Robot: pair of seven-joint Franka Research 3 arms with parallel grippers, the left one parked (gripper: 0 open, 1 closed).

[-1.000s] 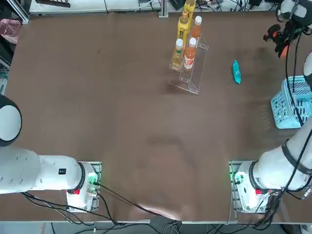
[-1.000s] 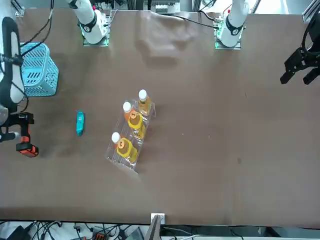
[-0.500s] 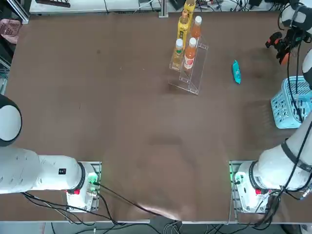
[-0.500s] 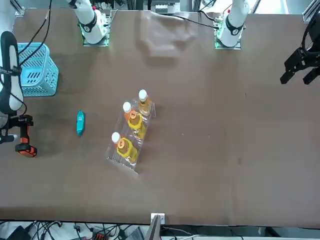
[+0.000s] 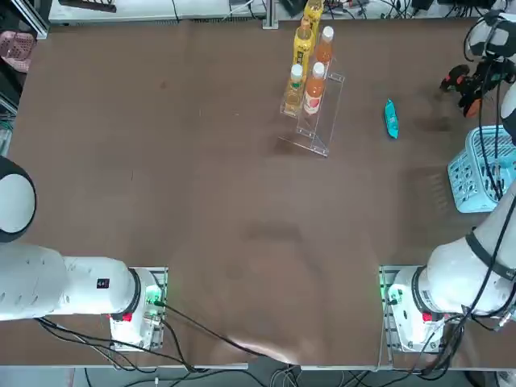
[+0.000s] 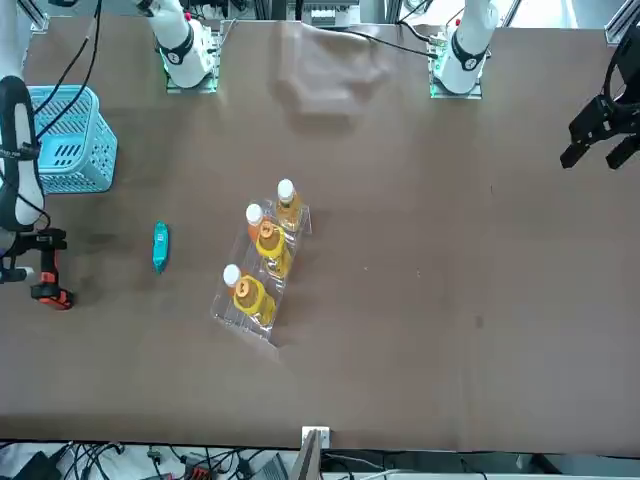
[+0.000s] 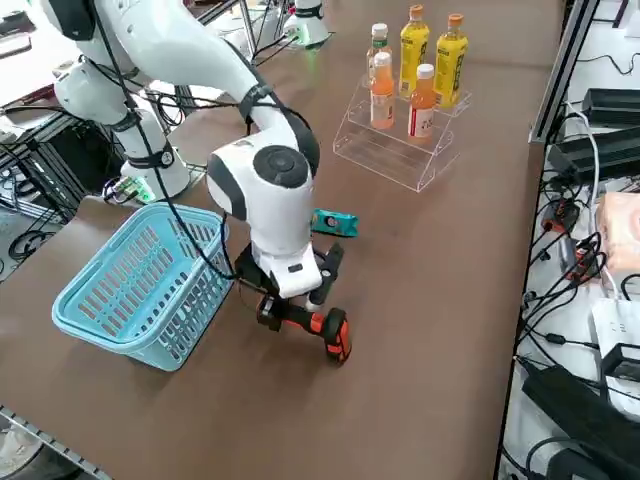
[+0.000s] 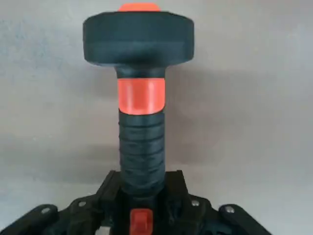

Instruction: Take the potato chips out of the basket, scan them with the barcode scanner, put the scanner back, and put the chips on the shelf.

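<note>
- Right gripper (image 7: 300, 300) near the bench's far right edge, just beyond the basket (image 7: 140, 290), fingers clamped on the ribbed handle of the barcode scanner (image 7: 310, 322).
- Scanner carried low over the bench (image 5: 201, 201), roughly level, head pointing away from the wrist; contact with the surface impossible to tell.
- Potato chips (image 5: 391, 118) lying flat on the bench, between shelf (image 5: 316, 121) and basket, touching neither.
- Drink bottles (image 5: 305, 64) upright on the shelf steps.
</note>
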